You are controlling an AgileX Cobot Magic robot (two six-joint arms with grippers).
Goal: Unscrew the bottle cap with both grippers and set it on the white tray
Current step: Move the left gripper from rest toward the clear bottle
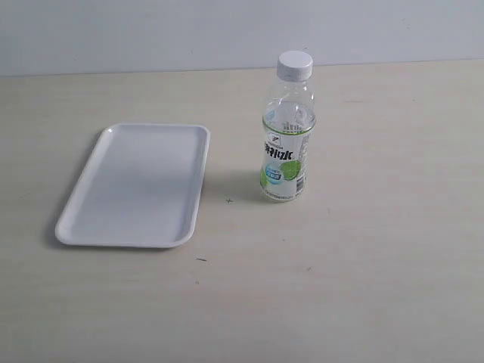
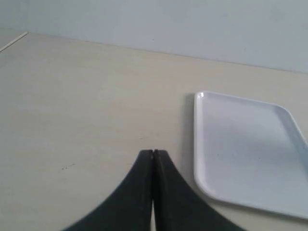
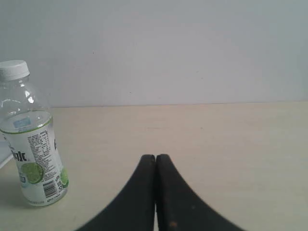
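Note:
A clear bottle (image 1: pixel 287 144) with a white and green lime label stands upright on the table, right of the white tray (image 1: pixel 136 185). Its white ribbed bottle cap (image 1: pixel 294 66) sits on the neck. Neither arm shows in the exterior view. In the left wrist view my left gripper (image 2: pixel 153 153) is shut with nothing in it, its black tips pressed together, and the white tray (image 2: pixel 248 149) lies beside it. My right gripper (image 3: pixel 155 157) is shut and empty too, well apart from the bottle (image 3: pixel 33 154) and its bottle cap (image 3: pixel 13 70).
The pale wooden table (image 1: pixel 363 265) runs back to a plain light wall (image 1: pixel 151 30). A few small dark specks mark the tabletop in front of the tray and bottle.

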